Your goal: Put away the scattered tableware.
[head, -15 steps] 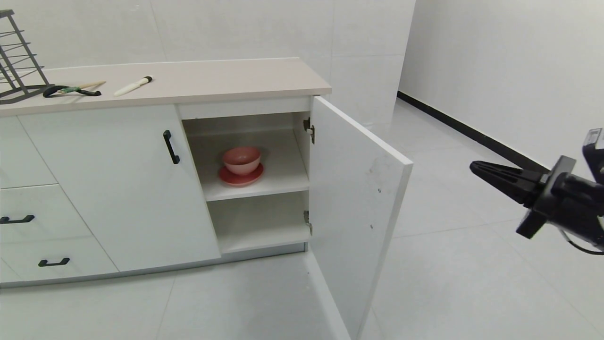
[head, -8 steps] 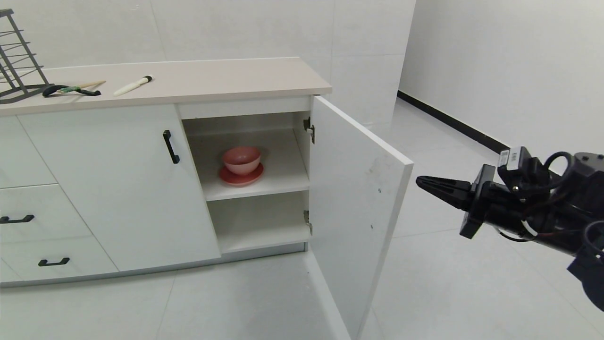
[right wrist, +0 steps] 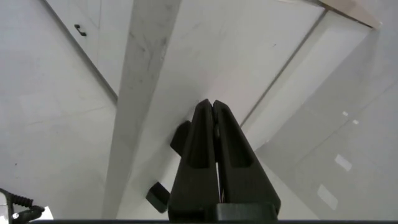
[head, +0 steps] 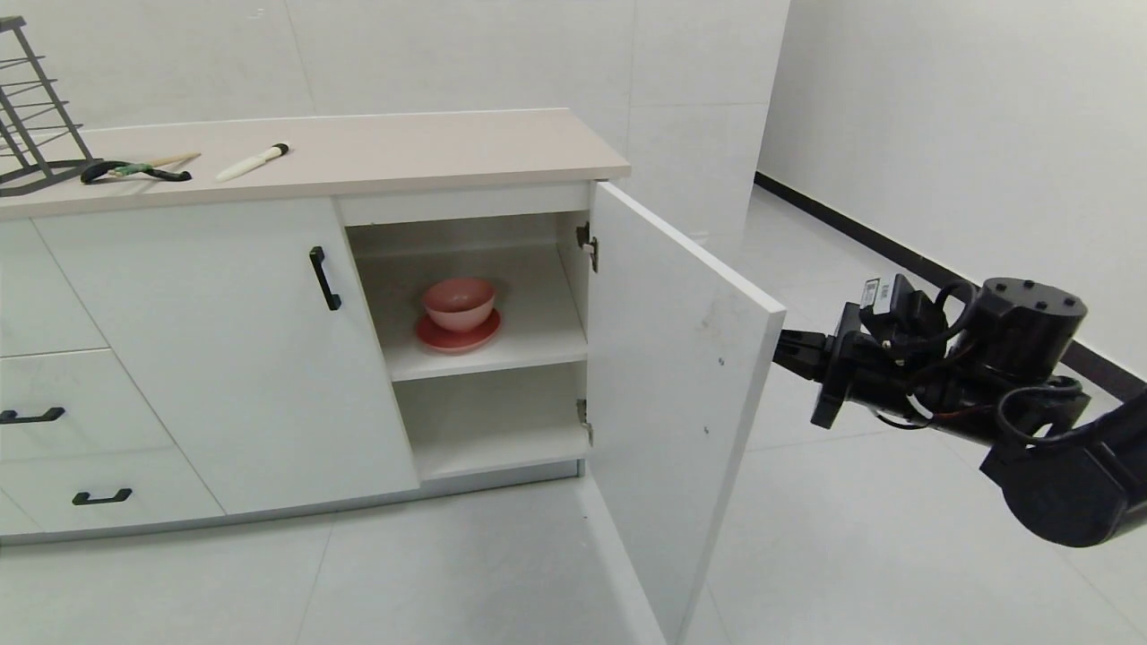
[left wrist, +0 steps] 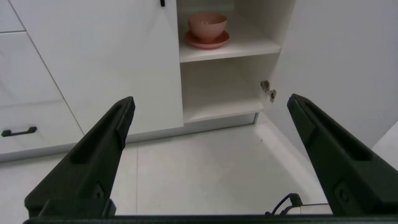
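A pink bowl (head: 459,303) sits on a red plate (head: 457,337) on the upper shelf of the open cabinet (head: 484,358). The left wrist view shows the same bowl (left wrist: 208,25) and plate (left wrist: 206,42). The cabinet door (head: 681,385) stands swung wide open. My right gripper (head: 787,346) is shut with nothing in it, its tips at the door's outer face near the free edge. In the right wrist view the shut right gripper (right wrist: 212,107) meets the door panel (right wrist: 249,56) close to its black handle (right wrist: 180,138). My left gripper (left wrist: 210,102) hangs open, low in front of the cabinet.
On the countertop (head: 403,148) lie a white-handled utensil (head: 254,162) and a black tool (head: 134,170), beside a dark wire rack (head: 36,107). A shut door with a black handle (head: 324,279) and drawers (head: 54,421) stand to the left. Open tiled floor (head: 851,537) lies to the right.
My right arm has swung left across the floor area, bringing the shut gripper up to the outer face of the open door. The door, bowl and plate have not moved.
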`<state>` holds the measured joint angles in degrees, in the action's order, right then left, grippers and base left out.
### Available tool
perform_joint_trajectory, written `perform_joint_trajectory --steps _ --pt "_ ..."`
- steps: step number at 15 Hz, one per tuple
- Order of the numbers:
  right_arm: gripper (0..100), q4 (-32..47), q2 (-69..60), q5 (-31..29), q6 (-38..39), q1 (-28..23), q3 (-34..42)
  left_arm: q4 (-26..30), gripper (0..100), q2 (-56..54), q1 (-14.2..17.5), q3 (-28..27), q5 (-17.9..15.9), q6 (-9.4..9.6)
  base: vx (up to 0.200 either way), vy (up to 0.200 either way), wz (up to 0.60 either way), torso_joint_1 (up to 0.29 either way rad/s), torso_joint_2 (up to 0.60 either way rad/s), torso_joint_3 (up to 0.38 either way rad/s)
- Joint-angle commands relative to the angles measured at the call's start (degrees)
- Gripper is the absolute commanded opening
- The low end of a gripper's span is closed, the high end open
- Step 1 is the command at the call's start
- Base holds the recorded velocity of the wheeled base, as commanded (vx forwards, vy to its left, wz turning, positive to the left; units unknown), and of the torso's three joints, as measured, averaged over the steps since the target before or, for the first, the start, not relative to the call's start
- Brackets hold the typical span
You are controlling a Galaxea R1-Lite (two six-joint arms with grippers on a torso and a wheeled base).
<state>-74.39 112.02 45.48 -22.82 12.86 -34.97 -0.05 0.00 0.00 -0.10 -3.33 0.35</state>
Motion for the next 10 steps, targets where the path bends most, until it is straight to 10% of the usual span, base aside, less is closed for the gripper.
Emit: perform_joint_trajectory --steps 1,10 --pt "0 -0.06 0.66 0.22 -0.03 2.34 0.08 -0.04 100 0.00 0.00 0.01 -0.01 0.00 0.000 0.000 0.00 0.000 0.00 0.000" --pt "0 0.47 0.66 0.04 0.06 10.08 -3.35 -0.04 100 0.00 0.00 0.01 -0.01 0.00 0.000 0.000 0.00 0.000 0.00 0.000"
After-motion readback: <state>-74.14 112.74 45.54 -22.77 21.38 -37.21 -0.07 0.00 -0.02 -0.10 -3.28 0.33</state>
